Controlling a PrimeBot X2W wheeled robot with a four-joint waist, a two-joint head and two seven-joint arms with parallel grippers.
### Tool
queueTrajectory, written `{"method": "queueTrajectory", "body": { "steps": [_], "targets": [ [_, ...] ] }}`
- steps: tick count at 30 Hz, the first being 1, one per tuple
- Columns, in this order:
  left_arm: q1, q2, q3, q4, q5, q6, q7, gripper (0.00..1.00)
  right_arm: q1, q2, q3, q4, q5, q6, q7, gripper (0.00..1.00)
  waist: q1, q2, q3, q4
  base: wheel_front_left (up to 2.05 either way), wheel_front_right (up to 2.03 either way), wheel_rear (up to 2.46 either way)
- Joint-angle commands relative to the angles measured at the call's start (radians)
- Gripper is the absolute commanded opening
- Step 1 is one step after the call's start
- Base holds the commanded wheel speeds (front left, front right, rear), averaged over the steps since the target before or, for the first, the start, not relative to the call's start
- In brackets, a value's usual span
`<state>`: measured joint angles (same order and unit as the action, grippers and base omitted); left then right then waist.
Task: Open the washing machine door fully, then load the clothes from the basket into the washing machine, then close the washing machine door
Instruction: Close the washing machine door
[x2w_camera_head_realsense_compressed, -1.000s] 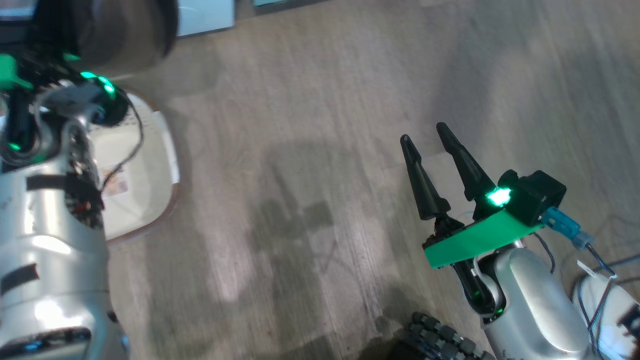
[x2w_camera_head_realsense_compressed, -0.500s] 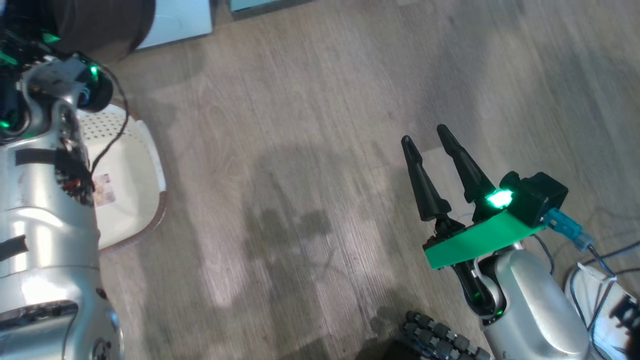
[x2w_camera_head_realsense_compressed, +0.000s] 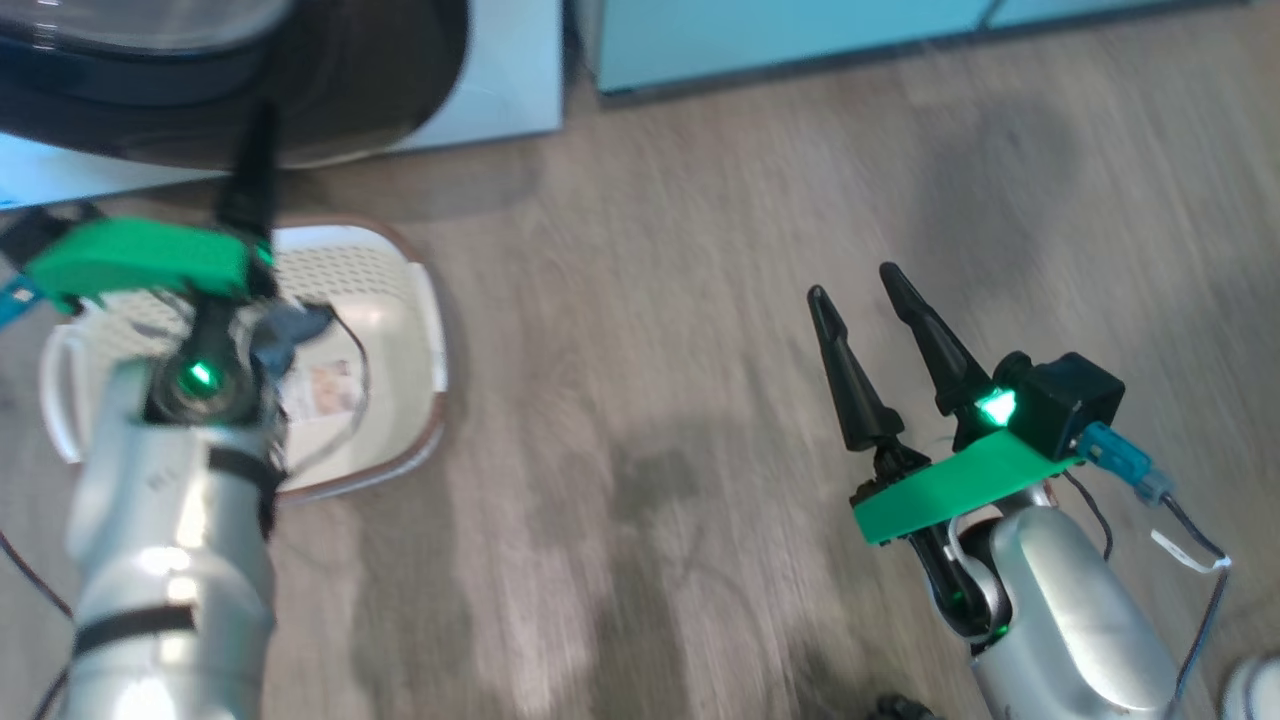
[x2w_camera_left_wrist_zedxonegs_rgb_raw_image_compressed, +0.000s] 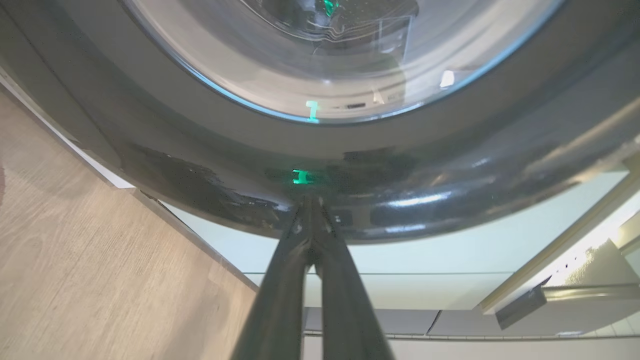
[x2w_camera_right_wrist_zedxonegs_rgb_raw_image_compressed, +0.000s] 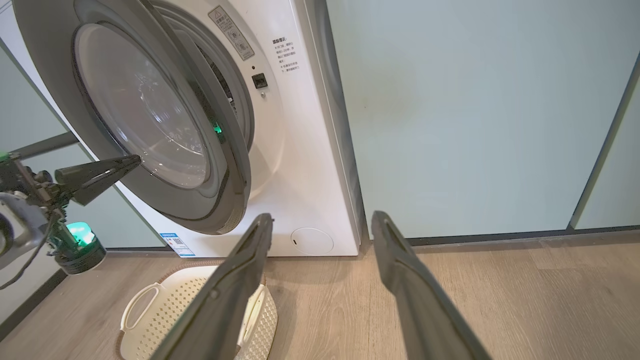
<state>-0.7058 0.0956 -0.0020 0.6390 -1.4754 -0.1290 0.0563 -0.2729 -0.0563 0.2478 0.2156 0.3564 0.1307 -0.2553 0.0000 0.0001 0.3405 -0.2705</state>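
Left tool (x2w_camera_left_wrist_zedxonegs_rgb_raw_image_compressed: 310, 205) is clenched, fingers pressed together, gripping nothing. Its tips sit on or just off the door's (x2w_camera_right_wrist_zedxonegs_rgb_raw_image_compressed: 145, 110) glossy black rim (x2w_camera_left_wrist_zedxonegs_rgb_raw_image_compressed: 450, 175), right below the glass (x2w_camera_left_wrist_zedxonegs_rgb_raw_image_compressed: 325, 60); I can't resolve contact. Right tool (x2w_camera_head_realsense_compressed: 853, 283) is spread wide and empty over the floor (x2w_camera_head_realsense_compressed: 650, 350), well apart from the door. The door stands ajar, its free edge swung out from the washing machine (x2w_camera_right_wrist_zedxonegs_rgb_raw_image_compressed: 300, 150), with a gap to the drum opening visible. My read on handling: a stiff, fairly heavy hinged panel with a slick rim and nothing to pinch, so push, don't grip. Keep off the glass and work the rim, ideally nearer the free edge that meets the latch slot (x2w_camera_right_wrist_zedxonegs_rgb_raw_image_compressed: 259, 80), for leverage. Tips may skate on the gloss. The basket (x2w_camera_head_realsense_compressed: 432, 340) sits on the floor under the door, just in front of the machine. Its visible bottom shows white plastic and a paper label (x2w_camera_head_realsense_compressed: 325, 388), so I judge closing the door is the step in hand.
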Motion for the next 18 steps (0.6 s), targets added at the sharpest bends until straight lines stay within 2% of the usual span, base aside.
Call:
{"method": "queueTrajectory", "body": {
  "steps": [1, 5, 10, 13, 15, 18],
  "targets": [
    [0.015, 0.030, -0.003, -0.054, 0.021, -0.001, 0.001, 0.00, 0.014, 0.006, 0.012, -0.023, -0.009, 0.000, -0.006, 1.00, 0.0000, -0.0001, -0.057, 0.057, 0.00, 0.00, 0.00],
    [0.129, 0.074, -0.113, -0.120, 0.096, -0.002, 0.038, 0.00, 0.027, 0.006, 0.004, -0.006, -0.024, 0.000, -0.006, 1.00, 0.0000, -0.0001, -0.115, 0.113, 0.00, 0.00, 0.00],
    [0.258, 0.201, -0.298, -0.208, 0.265, -0.002, 0.023, 0.00, 0.053, 0.006, -0.014, 0.010, -0.041, 0.000, -0.006, 1.00, 0.0000, -0.0001, -0.191, 0.183, 0.00, 0.00, 0.00],
    [0.324, 0.272, -0.397, -0.269, 0.320, -0.002, 0.008, 0.00, 0.074, 0.006, -0.026, 0.021, -0.047, 0.000, -0.006, 1.00, 0.0000, -0.0001, -0.235, 0.224, 0.00, 0.00, 0.00],
    [0.343, 0.294, -0.416, -0.286, 0.333, -0.002, -0.008, 0.00, 0.081, 0.006, -0.025, 0.023, -0.047, 0.000, -0.006, 1.00, 0.0000, -0.0001, -0.247, 0.235, 0.00, 0.00, 0.00],
    [0.389, 0.352, -0.462, -0.316, 0.395, -0.002, -0.091, 0.00, 0.105, 0.006, -0.026, 0.028, -0.044, 0.000, -0.006, 1.00, 0.0000, -0.0001, -0.289, 0.269, 0.00, 0.00, 0.00]
  ]
}}
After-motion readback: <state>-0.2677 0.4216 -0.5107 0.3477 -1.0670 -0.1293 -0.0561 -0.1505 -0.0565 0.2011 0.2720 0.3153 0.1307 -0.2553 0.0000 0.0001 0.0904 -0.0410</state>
